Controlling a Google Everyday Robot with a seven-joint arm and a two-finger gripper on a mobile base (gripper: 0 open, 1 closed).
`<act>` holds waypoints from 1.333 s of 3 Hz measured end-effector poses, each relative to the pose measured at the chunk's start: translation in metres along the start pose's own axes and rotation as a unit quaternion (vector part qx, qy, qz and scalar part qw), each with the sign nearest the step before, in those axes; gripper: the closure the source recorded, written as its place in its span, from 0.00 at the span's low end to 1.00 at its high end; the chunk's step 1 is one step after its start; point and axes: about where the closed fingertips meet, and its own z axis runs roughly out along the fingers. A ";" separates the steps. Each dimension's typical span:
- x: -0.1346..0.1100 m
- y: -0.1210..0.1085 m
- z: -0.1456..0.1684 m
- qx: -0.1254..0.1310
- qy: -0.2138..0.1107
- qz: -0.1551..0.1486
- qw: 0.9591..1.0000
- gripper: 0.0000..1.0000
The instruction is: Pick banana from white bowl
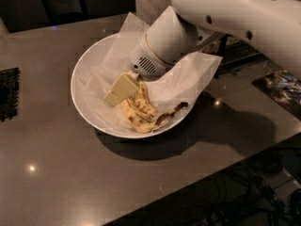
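The white bowl (83,102) stands on the grey table, lined with crumpled white paper (190,79). A peeled-looking, brown-spotted banana (138,111) lies in the bowl's near side on the paper. My gripper (122,92) reaches down into the bowl from the upper right, its cream tip right against the banana's left end. The thick white wrist (162,46) and arm hide the bowl's far right part.
A black grid mat (8,94) lies at the table's left edge. A colourful flat item (282,86) lies at the right. The table's front edge runs diagonally at the lower right, with cables on the floor below. A dark appliance (61,1) stands behind.
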 end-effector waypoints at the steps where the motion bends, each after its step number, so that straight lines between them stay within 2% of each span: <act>1: -0.004 0.000 0.011 -0.014 0.006 -0.005 1.000 0.31; 3: 0.012 -0.005 0.038 -0.032 0.032 0.025 0.999 0.33; 4: 0.019 -0.008 0.040 -0.025 0.040 0.040 0.998 0.34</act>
